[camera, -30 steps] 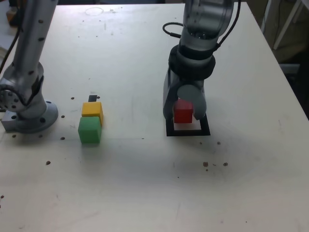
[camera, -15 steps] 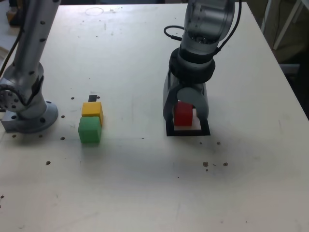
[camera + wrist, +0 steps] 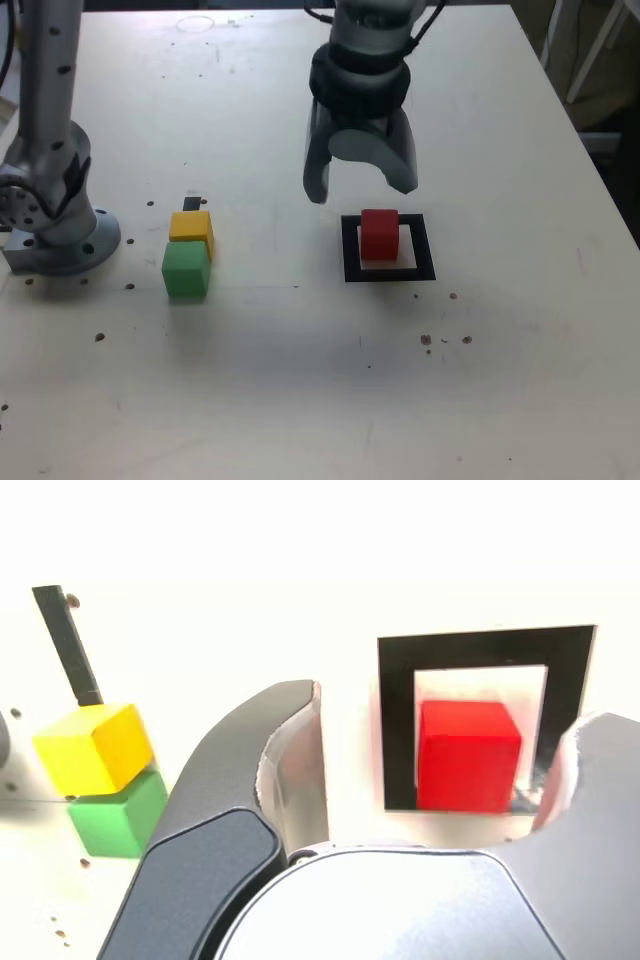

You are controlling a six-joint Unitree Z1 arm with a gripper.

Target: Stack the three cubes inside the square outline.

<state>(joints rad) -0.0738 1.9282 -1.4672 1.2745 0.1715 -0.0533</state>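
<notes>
Across the pale surface (image 3: 250, 390), the yellow cube (image 3: 191, 228) is seen left of the wide-open, empty claw (image 3: 360, 194) in the exterior view.

The gripper (image 3: 361, 190) was held wide open, its two curved fingers (image 3: 317, 172) spread well apart, with nothing gripped between them. In the exterior view, both fingertips were pointed downward, and the one on that view's left was set slightly lower. The dark wrist (image 3: 360, 82) was carried directly above the fingers, and the pale forearm section was cut off by the top edge. At the exterior view's left, the arm's other segment (image 3: 50, 90) was seen nearly upright, joined to the round base (image 3: 65, 245).
</notes>
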